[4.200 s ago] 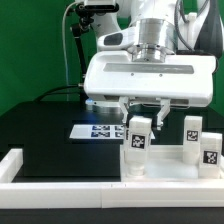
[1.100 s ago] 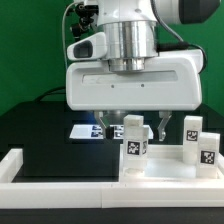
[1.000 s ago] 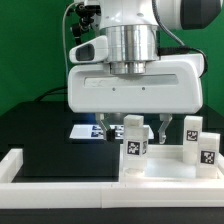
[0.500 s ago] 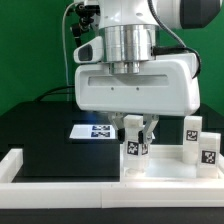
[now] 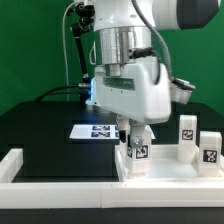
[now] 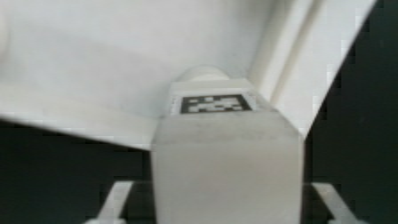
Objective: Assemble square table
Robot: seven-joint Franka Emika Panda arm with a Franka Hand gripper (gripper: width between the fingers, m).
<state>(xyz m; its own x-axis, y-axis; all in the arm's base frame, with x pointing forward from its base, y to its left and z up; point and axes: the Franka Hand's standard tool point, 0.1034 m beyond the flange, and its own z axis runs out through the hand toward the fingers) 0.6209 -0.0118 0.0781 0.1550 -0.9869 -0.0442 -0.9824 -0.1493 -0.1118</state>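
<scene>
While clamped on a leg (image 5: 137, 152), fingers (image 5: 126, 133).

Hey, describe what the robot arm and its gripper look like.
The arm is glossy white with rounded joints and a ribbed silver-grey cylinder above the hand. The gripper has a boxy white body and light grey fingers. A black cable loops along the exterior view's left; a grey one curves on its right.

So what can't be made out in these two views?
- Exterior view: the hand and its grip on the leg are partly hidden behind the white wrist housing.
- Wrist view: the leg fills the middle of the frame, blurred; the tabletop is partly cut off by the edges.
- Exterior view: tags on the marker board are too small.
</scene>
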